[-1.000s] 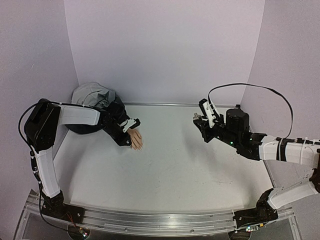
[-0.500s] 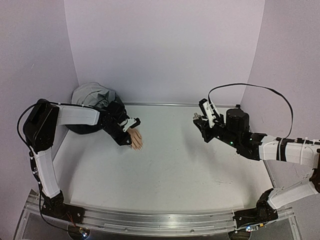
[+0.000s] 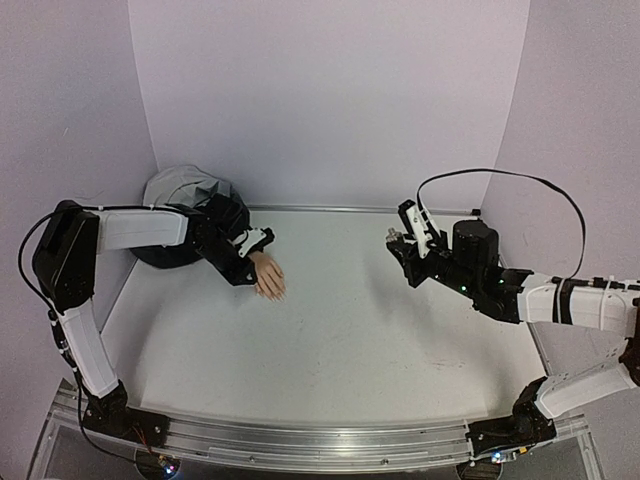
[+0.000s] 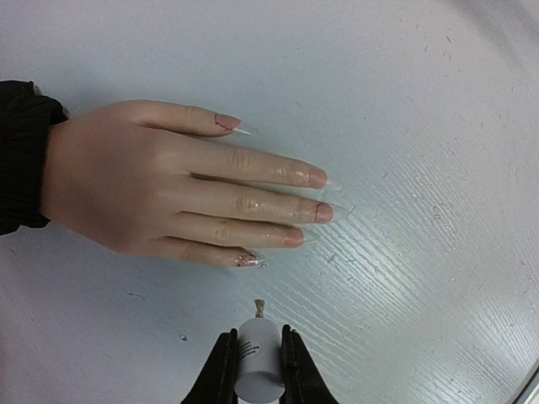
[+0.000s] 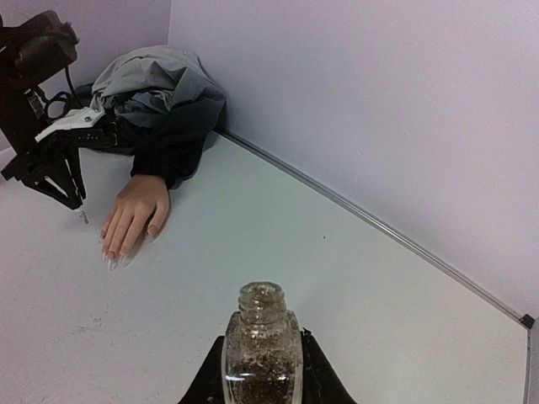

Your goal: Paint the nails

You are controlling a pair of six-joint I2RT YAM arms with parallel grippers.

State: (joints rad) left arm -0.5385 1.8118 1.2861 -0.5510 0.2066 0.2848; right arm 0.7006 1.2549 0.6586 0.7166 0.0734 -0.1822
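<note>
Desk (image 3: 350, 330) surface, white and faintly grained, runs back to pale lilac walls (image 3: 330, 100). A crumpled grey and black jacket (image 3: 180, 190) is heaped in the far left corner, one dark sleeve lying out over the desk.

The left arm (image 3: 140, 230) reaches across in front of the jacket. The right arm (image 3: 560, 300) stretches in from the right side, well apart from it.

A pale peach mannequin hand (image 4: 152, 189) comes out of the sleeve and lies flat, palm down, with its fingers close together and pointing away from the cuff.

The right hand (image 5: 261, 341) is closed around a small clear bottle (image 5: 261, 366). The bottle is upright, uncapped, and filled with a dark speckled liquid. It is held above the desk, far from the mannequin hand.

The left hand (image 4: 258, 337) is clamped on a white cap (image 4: 258, 374), which points towards the mannequin hand.

The nails (image 4: 323, 211) sit at the fingertips on the left half of the desk. They are long and pointed, with clear tips and a glossy pink base.

A tiny brush (image 4: 259, 307) sticks out of the cap, just beside the outermost finger and clear of its nail. Whether the bristles touch the desk is hard to tell from these views.
</note>
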